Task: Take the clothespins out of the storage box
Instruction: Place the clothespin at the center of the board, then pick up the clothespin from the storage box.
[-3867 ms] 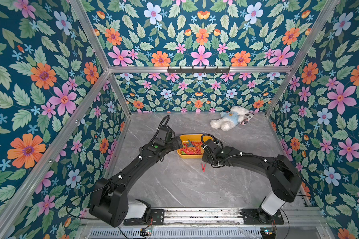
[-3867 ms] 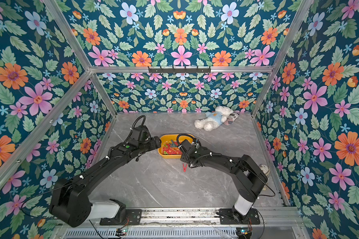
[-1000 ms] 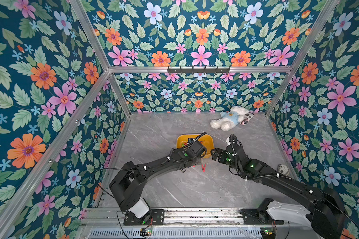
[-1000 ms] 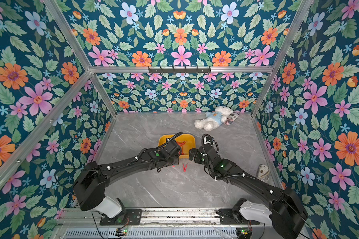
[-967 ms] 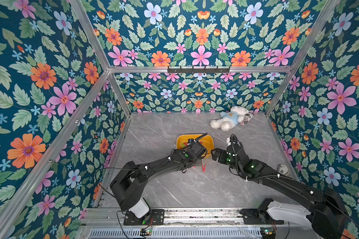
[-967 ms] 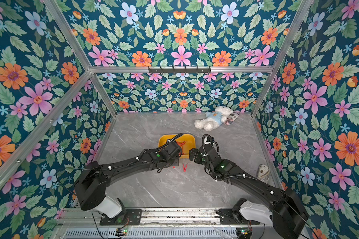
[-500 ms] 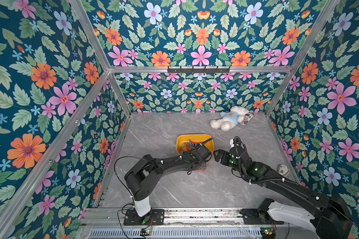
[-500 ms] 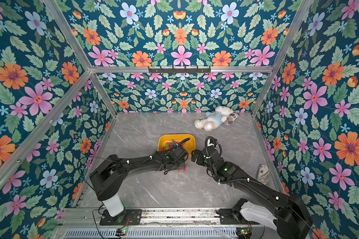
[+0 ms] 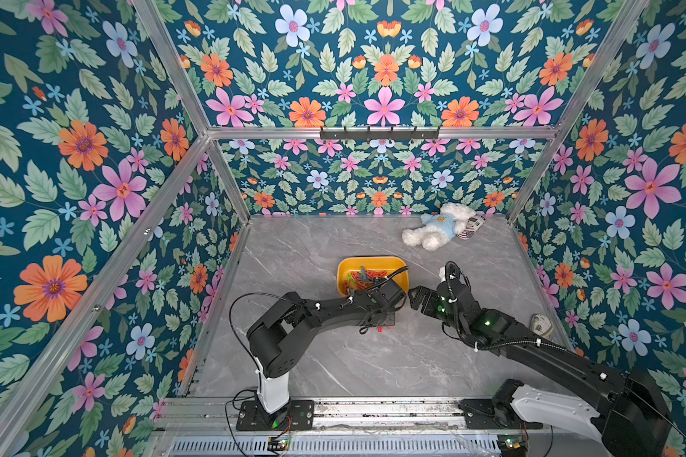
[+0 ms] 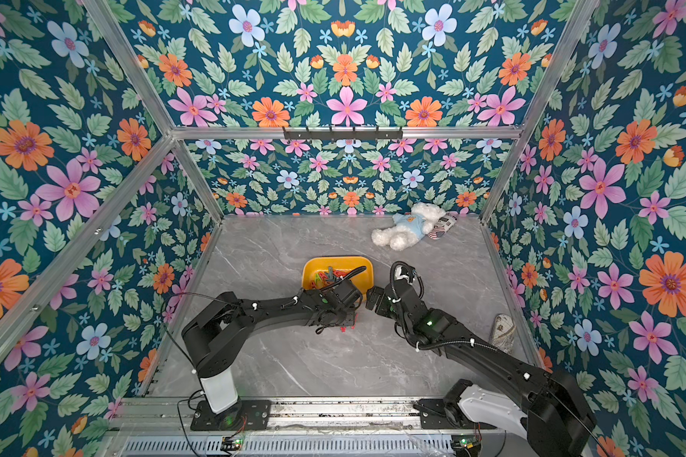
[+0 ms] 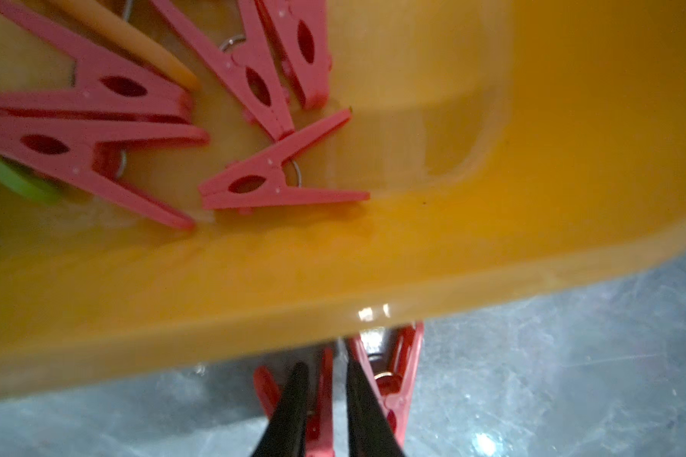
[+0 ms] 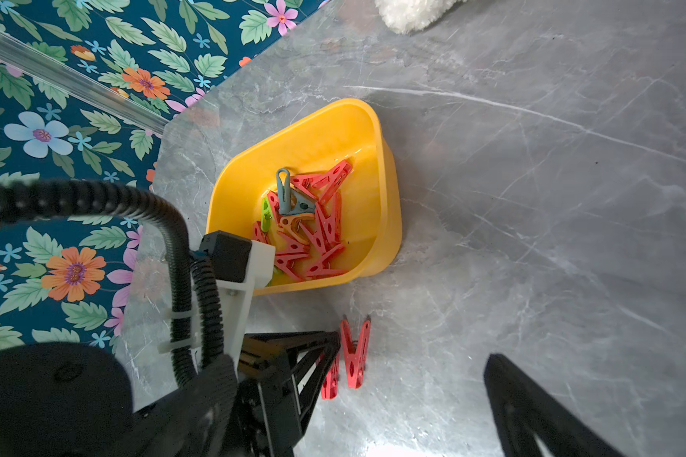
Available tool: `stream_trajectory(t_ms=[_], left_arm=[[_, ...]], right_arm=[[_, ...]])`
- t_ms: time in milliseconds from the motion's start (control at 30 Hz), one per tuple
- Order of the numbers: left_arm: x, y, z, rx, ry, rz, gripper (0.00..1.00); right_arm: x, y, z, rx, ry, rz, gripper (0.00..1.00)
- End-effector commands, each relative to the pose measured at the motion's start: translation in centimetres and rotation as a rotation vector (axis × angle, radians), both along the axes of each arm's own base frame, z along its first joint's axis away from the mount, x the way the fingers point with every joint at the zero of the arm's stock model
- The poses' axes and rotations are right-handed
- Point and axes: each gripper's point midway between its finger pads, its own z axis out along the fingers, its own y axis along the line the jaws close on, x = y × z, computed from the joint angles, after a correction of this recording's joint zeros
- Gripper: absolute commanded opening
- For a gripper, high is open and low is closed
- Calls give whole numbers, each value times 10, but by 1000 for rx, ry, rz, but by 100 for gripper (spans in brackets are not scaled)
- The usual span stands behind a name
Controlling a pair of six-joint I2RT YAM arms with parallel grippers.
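I found the left arm (image 9: pixel 325 310) stretched low across the bench (image 9: pixel 373 364). The left gripper (image 11: pixel 327 368) stood narrowly parted astride a red clothespin (image 12: pixel 353 356) just outside the storage box's (image 9: pixel 347 267) near rim; I could not tell whether it pinched. The right gripper (image 9: pixel 416 296) hovered by the box's near right corner, jaws wide, empty. Other clothespins (image 12: pixel 317 229) lay inside the box, mid-bench.

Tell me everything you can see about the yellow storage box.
The storage box is a shallow yellow tray, glossy plastic by its look, rectangular with rounded corners and a raised rim. It sits flat on the grey marbled table near its middle, open-topped. A loose heap of clothespins, mostly red, lies inside toward the left and middle; the right end is bare. The left arm overhangs its near edge in both top views; contact cannot be told.
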Motion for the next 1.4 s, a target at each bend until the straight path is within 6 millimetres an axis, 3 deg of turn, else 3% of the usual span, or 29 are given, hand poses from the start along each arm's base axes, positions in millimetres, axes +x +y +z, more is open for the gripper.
stream_trajectory(t_ms=[0, 233, 433, 633, 733, 1033, 1367], left_arm=[[2, 3, 9, 8, -14, 14, 27], [10, 16, 42, 12, -78, 51, 36], [21, 39, 77, -6, -144, 110, 47], [35, 64, 105, -54, -196, 175, 77], [41, 79, 116, -68, -219, 213, 99], [54, 125, 127, -48, -297, 336, 100], [63, 158, 128, -71, -303, 413, 100]], right_arm=[[4, 1, 3, -2, -12, -8, 99], [15, 7, 5, -24, -14, -1, 98], [35, 14, 5, -55, -9, -5, 83], [60, 32, -3, -96, 23, 26, 62], [73, 43, -9, -126, 41, 41, 56], [111, 78, -51, -210, 140, 82, 51], [146, 120, -77, -252, 158, 179, 47]])
